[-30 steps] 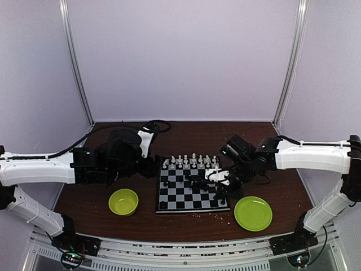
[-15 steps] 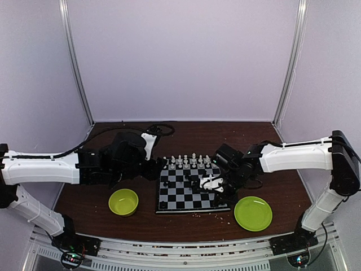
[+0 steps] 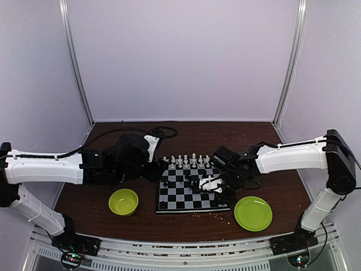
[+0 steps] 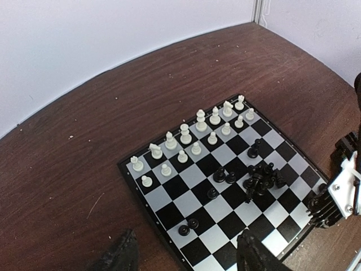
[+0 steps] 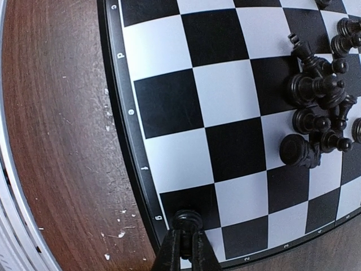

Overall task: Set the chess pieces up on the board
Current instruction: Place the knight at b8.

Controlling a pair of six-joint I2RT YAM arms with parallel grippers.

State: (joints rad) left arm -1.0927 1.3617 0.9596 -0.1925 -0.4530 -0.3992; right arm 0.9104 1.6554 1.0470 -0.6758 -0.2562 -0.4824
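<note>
Chess pieces [image 4: 185, 136] sit on the board [image 4: 192, 175] on the brown table [image 4: 84, 169]. Some black ones [image 5: 313, 90] lie in a heap, too tangled to count. The right gripper [image 5: 186, 232] pinches one black pawn [image 5: 186, 218] on a dark square next to the corner. The left gripper [image 4: 187, 255] is spread wide and holds nothing. The white ones [image 4: 215, 117] stand in two neat rows.

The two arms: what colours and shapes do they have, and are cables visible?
The left arm and right arm have long white links with black joints. A black cable runs along the left arm. The right gripper has dark fingers and a white bracket.
</note>
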